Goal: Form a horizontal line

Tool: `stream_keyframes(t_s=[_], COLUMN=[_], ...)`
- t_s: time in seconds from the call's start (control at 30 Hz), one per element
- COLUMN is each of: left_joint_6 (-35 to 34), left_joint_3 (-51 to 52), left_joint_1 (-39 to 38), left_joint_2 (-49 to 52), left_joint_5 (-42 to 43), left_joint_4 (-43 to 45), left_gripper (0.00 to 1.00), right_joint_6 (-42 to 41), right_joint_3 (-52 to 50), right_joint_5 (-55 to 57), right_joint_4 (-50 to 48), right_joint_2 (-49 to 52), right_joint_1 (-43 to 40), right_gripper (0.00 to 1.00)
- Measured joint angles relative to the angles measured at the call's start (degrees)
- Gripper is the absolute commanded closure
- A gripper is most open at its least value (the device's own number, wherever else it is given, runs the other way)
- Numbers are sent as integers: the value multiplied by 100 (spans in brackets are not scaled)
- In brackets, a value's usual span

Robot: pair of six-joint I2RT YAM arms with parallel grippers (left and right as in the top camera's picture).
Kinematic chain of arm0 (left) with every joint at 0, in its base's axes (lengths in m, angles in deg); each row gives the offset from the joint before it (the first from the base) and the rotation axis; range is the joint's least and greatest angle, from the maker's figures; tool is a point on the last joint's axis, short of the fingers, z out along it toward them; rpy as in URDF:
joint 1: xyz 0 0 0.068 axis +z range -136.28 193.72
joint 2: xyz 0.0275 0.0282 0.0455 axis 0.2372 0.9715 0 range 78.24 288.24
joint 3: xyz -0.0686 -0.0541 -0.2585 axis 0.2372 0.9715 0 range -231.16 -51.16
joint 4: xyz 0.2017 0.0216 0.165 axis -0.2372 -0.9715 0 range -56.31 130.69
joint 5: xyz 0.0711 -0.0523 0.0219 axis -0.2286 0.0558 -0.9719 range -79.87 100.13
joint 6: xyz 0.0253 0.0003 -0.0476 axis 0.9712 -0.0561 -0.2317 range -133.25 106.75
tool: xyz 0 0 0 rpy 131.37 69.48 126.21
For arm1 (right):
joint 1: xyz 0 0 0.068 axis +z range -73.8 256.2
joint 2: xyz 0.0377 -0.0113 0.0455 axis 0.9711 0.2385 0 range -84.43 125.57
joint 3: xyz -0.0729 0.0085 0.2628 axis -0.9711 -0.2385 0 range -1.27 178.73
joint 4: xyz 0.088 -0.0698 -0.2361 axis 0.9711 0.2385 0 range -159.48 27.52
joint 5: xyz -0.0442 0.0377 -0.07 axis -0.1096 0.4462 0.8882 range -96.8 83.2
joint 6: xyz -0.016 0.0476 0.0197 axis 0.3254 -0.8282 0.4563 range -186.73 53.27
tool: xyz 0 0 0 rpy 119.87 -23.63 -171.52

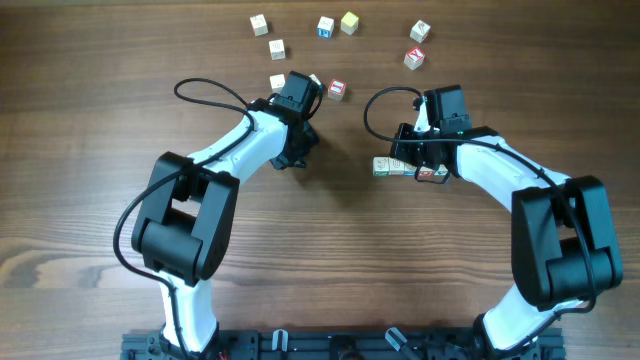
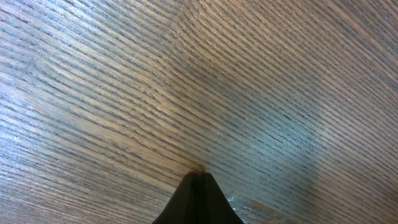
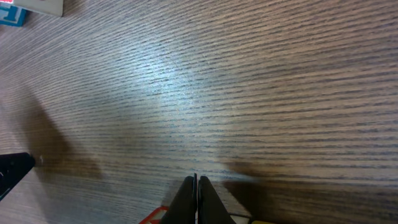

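Right gripper is closed on nothing, its tips just beside the horizontal line of cubes, right of centre on the wooden table. Left gripper is closed, empty, left of the line. Loose cubes lie farther away.

A brown wood-grain table carries loose pale cubes scattered around a yellow-faced cube. Seen from overhead, a blue-marked cube lies just left of it, with a white cube and a second white cube farther left. One red-marked cube and one white cube lie well to its right, while a red-printed cube and a plain pale cube lie below it.
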Motion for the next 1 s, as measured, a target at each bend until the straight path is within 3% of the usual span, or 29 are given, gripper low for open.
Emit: stream_keyframes(t_s=[0.5, 1.0], left_joint_6=[0, 0], left_joint_3=[0, 0], left_joint_1=[0, -140], left_joint_2=[0, -2], left_joint_5=[0, -24], left_joint_4=[0, 22], left_gripper=[96, 96], right_joint_6=[2, 2], right_joint_3=[0, 9], right_joint_5=[0, 188], right_joint_4=[17, -710], right_joint_2=[0, 0], right_joint_1=[0, -245], right_gripper=[96, 96])
